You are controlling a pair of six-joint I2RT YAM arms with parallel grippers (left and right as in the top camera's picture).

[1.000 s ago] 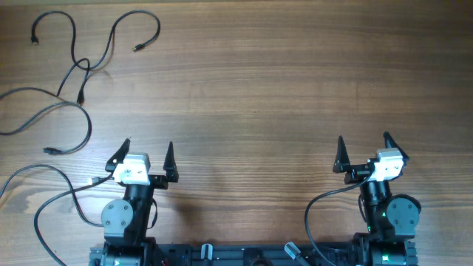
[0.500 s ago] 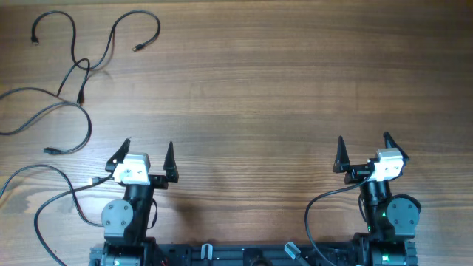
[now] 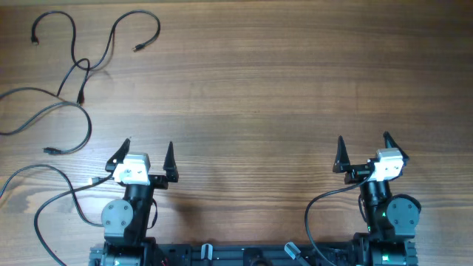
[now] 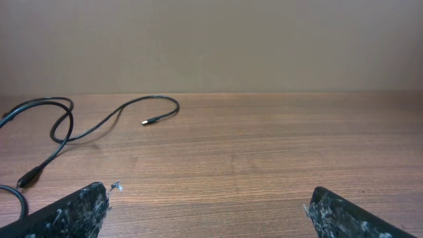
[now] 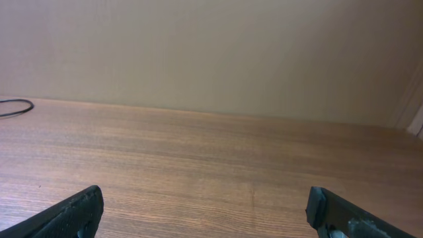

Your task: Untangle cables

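The cables (image 3: 83, 66) are thin black cords lying as loose curvy strands at the table's far left, crossing in a small knot near the top left corner. Plug ends lie free around them. In the left wrist view the cables (image 4: 99, 122) lie ahead to the left, one plug end pointing left. A bit of one strand (image 5: 14, 107) shows at the left edge of the right wrist view. My left gripper (image 3: 148, 151) is open and empty near the front edge, well short of the cables. My right gripper (image 3: 363, 146) is open and empty at the front right.
Thicker black wires (image 3: 44, 196) run from the arm bases at the front left and by the right base (image 3: 325, 203). The wooden table (image 3: 259, 89) spans the view. A beige wall stands behind the far edge.
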